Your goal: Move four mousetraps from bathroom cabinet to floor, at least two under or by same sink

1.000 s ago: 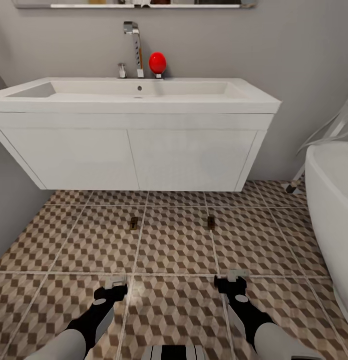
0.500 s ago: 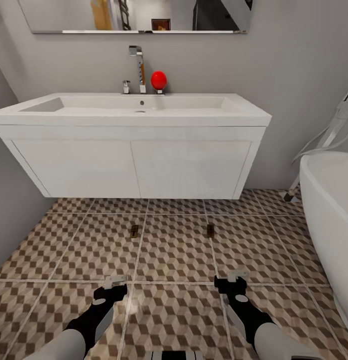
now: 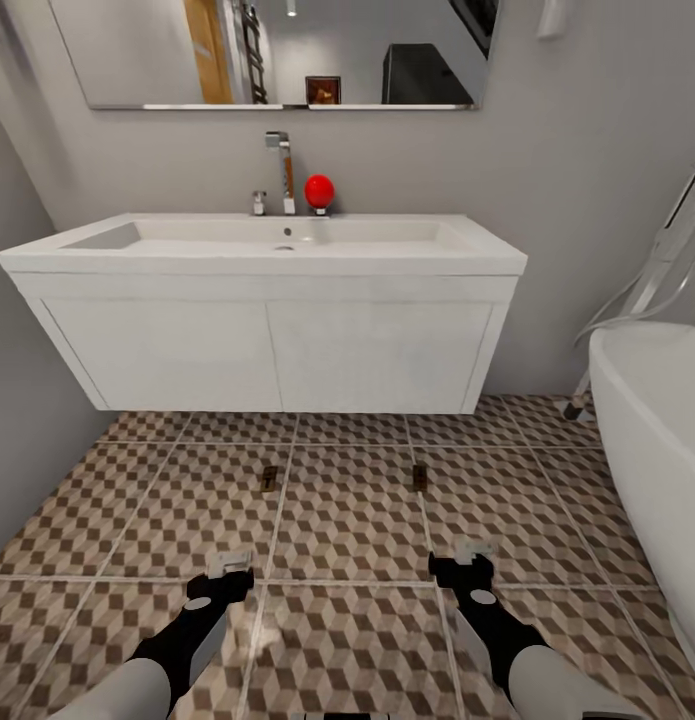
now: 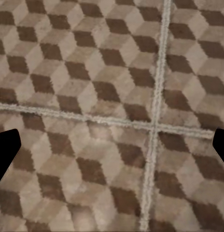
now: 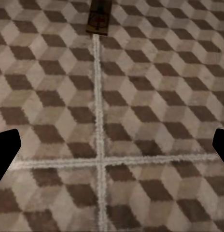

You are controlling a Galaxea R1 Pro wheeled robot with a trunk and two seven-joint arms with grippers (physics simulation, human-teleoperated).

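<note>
Head view is showing the left end effector (image 3: 230, 570) and the right end effector (image 3: 465, 558) hanging low over the bathroom floor (image 3: 347, 640), both with fingers spread apart and holding nothing. A little ahead, two mousetraps are lying flat on the tiles, well apart: the left mousetrap (image 3: 269, 479) and the right mousetrap (image 3: 419, 476), both just in front of the white sink unit (image 3: 277, 350). Each trap's long side is pointing toward the sink wall and back at the robot. The right wrist view is showing the right one (image 5: 99, 18) sitting on a grout line. If the robot is rolling forward, I think a wheel or arm could be bumping a trap away from the sink.
</note>
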